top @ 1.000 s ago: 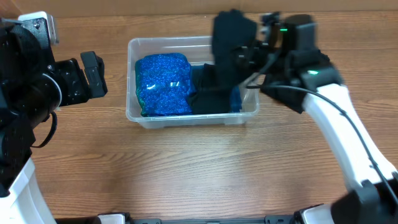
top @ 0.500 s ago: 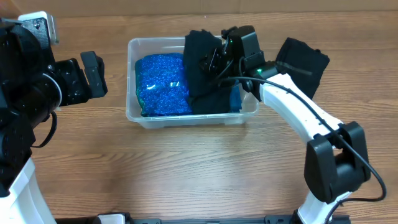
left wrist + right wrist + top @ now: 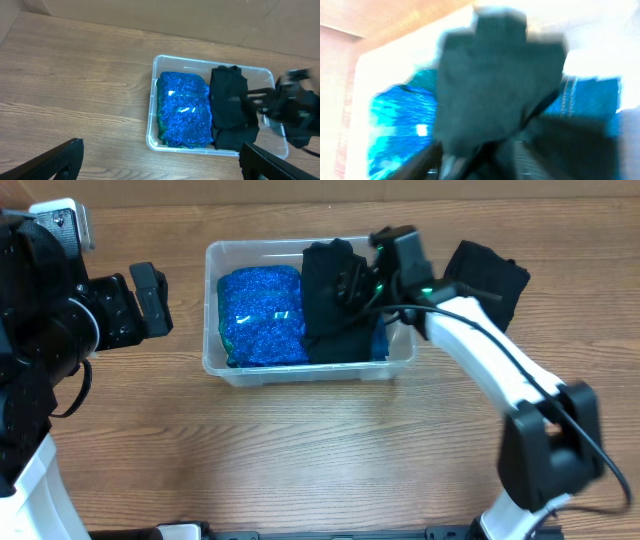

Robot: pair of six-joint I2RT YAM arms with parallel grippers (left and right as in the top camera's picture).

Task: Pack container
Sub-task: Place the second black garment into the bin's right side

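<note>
Right gripper (image 3: 372, 278): over the right half of the container (image 3: 300, 372), just inside its far rim. It is pinched narrow on the right edge of a black cloth (image 3: 330, 300). The wrist view is blurred, so the exact hold is hard to read.
Black cloth: in the right half of the container. Its upper part stands up over the far rim and its lower part lies down inside. It fills most of the right wrist view.
Left gripper (image 3: 150, 300): off the container's left side, well apart from it and above the table (image 3: 300, 450). Its fingers (image 3: 55, 160) are spread wide, with nothing between them and nothing touched.
Container: clear plastic bin, upright on the wooden table between the two arms, its long side running left to right.
Blue glittery bundle (image 3: 260, 315): fills the left half of the container, touching the black cloth along its right side.
More blue material: shows at the container's right end, past the black cloth.
Second black cloth (image 3: 490, 275): on the table to the right of the container, partly under the right arm.
</note>
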